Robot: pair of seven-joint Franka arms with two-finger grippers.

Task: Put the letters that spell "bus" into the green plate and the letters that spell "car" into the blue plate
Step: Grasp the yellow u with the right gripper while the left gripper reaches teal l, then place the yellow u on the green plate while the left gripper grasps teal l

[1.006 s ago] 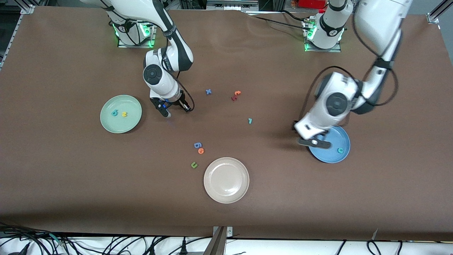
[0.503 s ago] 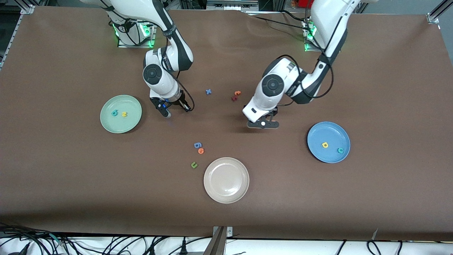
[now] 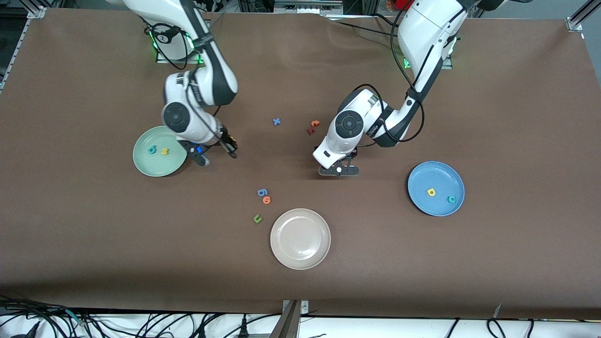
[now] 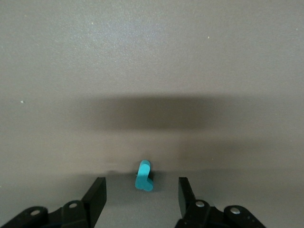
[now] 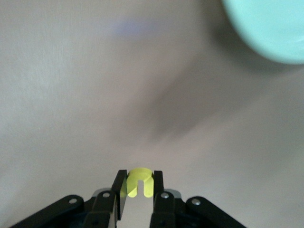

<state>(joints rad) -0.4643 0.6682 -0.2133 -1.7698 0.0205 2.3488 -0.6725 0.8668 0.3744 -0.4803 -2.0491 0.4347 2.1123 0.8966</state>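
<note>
carrying the yellow u pinched in the right gripper across to the green plate edge, completing "bus", while settling the left gripper, jaws apart and empty, around the teal r on the brown table, blue plate awaiting.

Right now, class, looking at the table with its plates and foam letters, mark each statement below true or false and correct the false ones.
1. The right gripper grips a yellow u. True.
2. The blue plate holds three letters. False: two, a yellow a and a teal c.
3. The left gripper straddles the teal r. True.
4. The beige plate holds an orange letter. False: it holds none.
</note>
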